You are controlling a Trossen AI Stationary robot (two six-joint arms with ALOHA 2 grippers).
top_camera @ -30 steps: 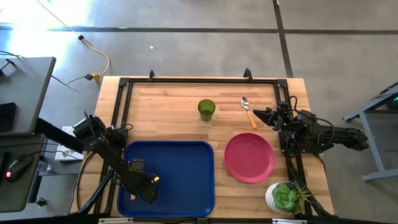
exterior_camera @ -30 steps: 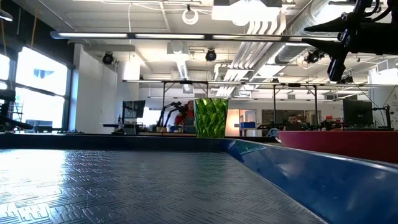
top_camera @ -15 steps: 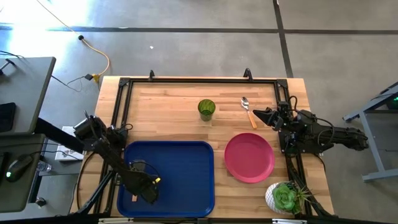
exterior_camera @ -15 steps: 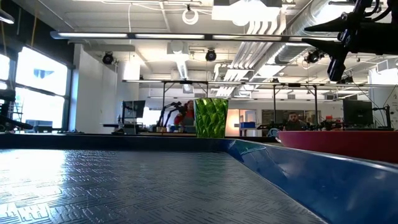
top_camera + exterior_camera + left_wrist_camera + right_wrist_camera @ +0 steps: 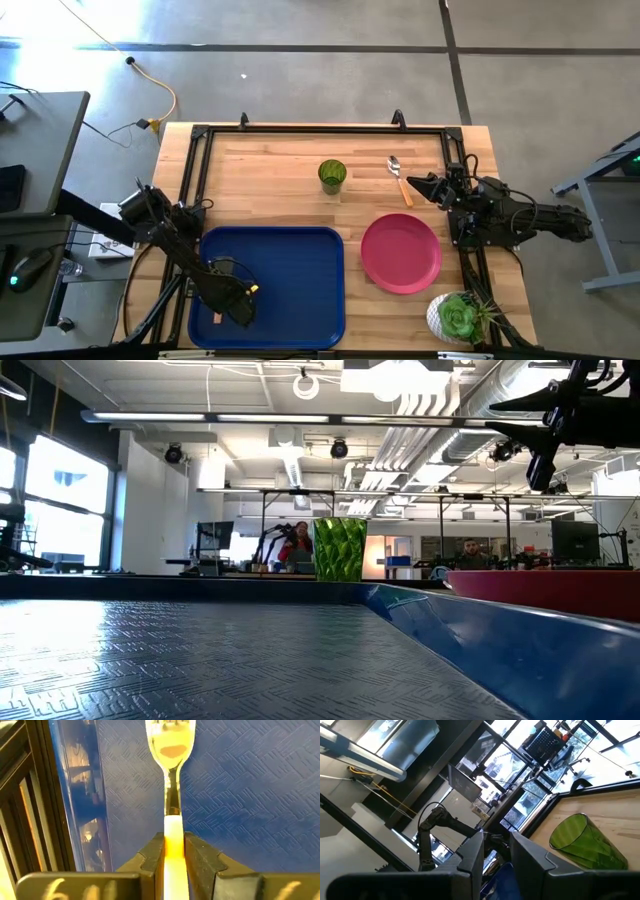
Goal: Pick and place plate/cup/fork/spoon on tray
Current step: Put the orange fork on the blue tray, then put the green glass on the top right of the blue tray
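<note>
Tray (image 5: 300, 260), dark blue and biggest of all, lies under the left gripper (image 5: 232, 312), at its near left corner. Plate (image 5: 400, 253), pink-red, sits on the table well off to that gripper's right, just beside the tray. Cup (image 5: 332, 175), green, stands beyond the tray. Spoon (image 5: 398, 177) lies near the tip of the right gripper (image 5: 415, 184), whose fingers (image 5: 472, 855) stand a little apart on nothing. Fork (image 5: 171, 790) lies between the left fingers (image 5: 196, 857), which flank its handle; whether they pinch it I cannot tell. No writing reads.
</note>
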